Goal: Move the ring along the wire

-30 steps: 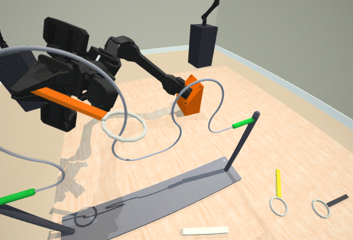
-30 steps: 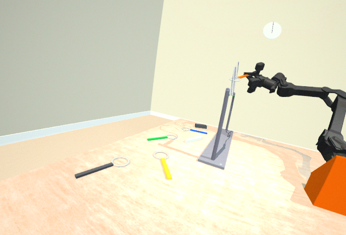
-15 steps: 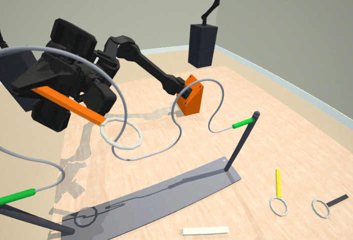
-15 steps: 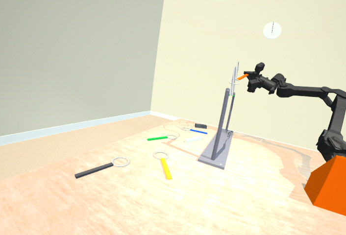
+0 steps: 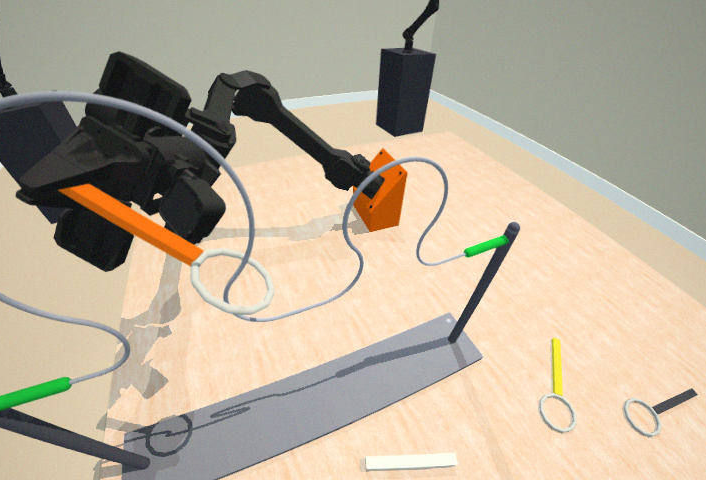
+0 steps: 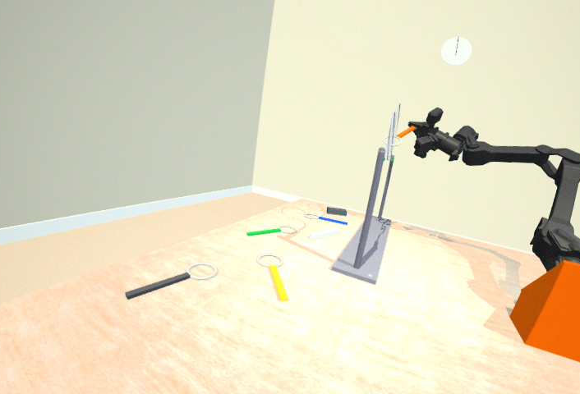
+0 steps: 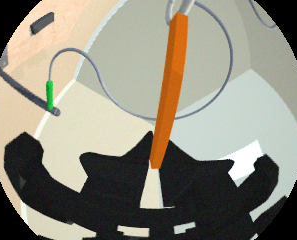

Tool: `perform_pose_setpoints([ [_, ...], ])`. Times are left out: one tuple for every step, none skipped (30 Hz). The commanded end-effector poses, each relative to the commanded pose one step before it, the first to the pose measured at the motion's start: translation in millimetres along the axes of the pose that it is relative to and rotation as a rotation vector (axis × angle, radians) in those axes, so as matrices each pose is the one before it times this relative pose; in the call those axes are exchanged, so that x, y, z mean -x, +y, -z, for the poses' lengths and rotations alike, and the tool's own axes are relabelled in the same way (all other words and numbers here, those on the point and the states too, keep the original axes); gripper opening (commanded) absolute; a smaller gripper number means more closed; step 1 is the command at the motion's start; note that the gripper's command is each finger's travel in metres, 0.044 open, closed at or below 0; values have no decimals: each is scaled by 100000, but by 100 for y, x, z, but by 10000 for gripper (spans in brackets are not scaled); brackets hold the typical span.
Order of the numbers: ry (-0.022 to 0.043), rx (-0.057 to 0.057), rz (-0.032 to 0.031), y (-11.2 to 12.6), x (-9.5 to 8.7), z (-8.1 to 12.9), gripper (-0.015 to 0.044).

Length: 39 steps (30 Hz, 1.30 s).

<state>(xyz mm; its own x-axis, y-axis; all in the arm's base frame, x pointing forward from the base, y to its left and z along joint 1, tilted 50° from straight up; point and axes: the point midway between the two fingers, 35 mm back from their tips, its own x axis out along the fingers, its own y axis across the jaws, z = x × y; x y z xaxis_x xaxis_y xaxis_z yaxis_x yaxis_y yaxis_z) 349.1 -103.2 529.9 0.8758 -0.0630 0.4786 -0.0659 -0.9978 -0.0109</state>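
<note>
We find the claw [image 5: 68,192] clenched on the orange handle [image 5: 130,221], ring [image 5: 232,281] mid-route around the grey wire [image 5: 240,192]. Risk: the tight bend ahead leaves little margin; any tilt brings ring onto wire.

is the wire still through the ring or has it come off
Through. In the top view the grey wire passes inside the ring, held by its orange handle in the shut end effector. Whether they touch: cannot tell.
</note>
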Motion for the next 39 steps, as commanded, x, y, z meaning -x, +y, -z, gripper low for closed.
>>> perform_pose_setpoints([
  [592,-2158,-186,491,47,174,-150],
  [152,-964,-551,230,27,13,-150],
  [156,-997,-569,234,28,13,-150],
  [155,-994,-568,232,27,13,-150],
  [161,-1040,-594,237,28,13,-150],
  [195,-1294,-739,270,36,7,-150],
  [212,-1421,-813,290,39,6,-150],
  [213,-1441,-824,292,39,6,-150],
  [212,-1435,-822,290,38,7,-150],
  [216,-1473,-844,295,38,7,-150],
  [155,-1080,-620,207,29,0,-150],
  [182,-1291,-741,246,34,-1,-150],
  [223,-1581,-907,300,42,0,-150],
  [250,-1762,-1010,334,46,1,-150],
  [259,-1815,-1040,342,47,2,-150],
  [268,-1882,-1078,350,50,-1,-150],
  [275,-1937,-1110,358,51,-2,-150],
  [277,-1961,-1124,361,51,-2,-150],
  [277,-1966,-1127,361,51,-1,-150],
  [278,-1975,-1133,362,50,-1,-150],
  [283,-2016,-1157,367,53,-4,-150],
  [287,-2053,-1179,373,54,-5,-150],
  [289,-2069,-1189,375,54,-4,-150],
  [290,-2073,-1191,376,53,-3,-150],
  [290,-2077,-1194,376,53,-2,-150],
  [292,-2094,-1205,378,54,-5,-150],
  [294,-2110,-1215,381,55,-6,-150],
  [294,-2117,-1219,382,55,-5,-150],
  [294,-2119,-1221,383,54,-4,-150],
  [294,-2121,-1223,383,53,-4,-150],
  [294,-2127,-1227,384,55,-7,-150],
  [294,-2133,-1231,385,55,-7,-150],
  [294,-2136,-1234,386,55,-6,-150],
  [294,-2137,-1235,386,54,-5,-150],
  [293,-2138,-1236,386,54,-5,-150],
  [293,-2139,-1238,387,55,-7,-150],
  [293,-2141,-1240,387,55,-8,-150],
  [292,-2142,-1241,388,54,-7,-150],
  [292,-2143,-1242,389,54,-5,-150],
])
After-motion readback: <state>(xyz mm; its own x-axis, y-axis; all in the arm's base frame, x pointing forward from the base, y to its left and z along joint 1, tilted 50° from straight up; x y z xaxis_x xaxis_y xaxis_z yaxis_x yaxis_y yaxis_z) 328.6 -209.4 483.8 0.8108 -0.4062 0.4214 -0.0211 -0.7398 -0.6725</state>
